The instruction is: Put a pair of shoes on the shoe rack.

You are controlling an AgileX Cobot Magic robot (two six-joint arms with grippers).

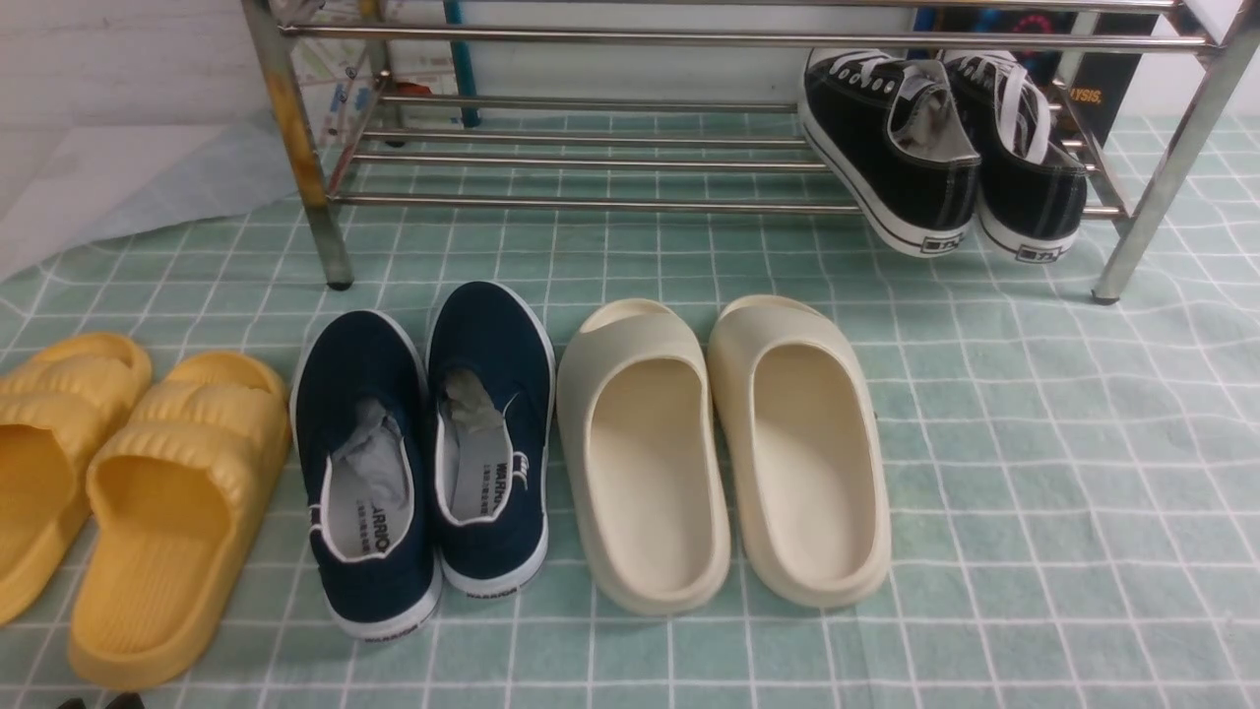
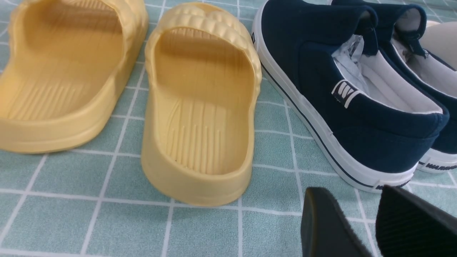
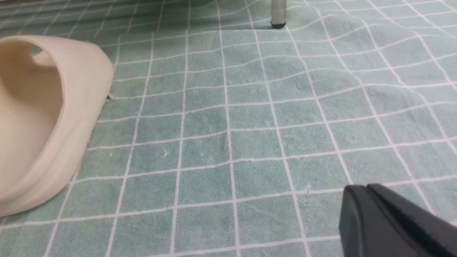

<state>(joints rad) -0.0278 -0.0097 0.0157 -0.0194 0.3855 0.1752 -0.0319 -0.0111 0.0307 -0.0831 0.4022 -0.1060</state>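
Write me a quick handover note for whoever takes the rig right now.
Left gripper: slightly open, empty, over the cloth.
Right gripper: shut, empty, over the cloth.
Black sneakers: side by side on the rack's lower tier, at its right end, heels overhanging the front rail.
Done: both sneakers are on the rack.
Left: apparently nothing; perhaps check that they sit securely.

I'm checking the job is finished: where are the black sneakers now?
In the front view, the black sneakers sit on the shoe rack's lower tier, at its right end.
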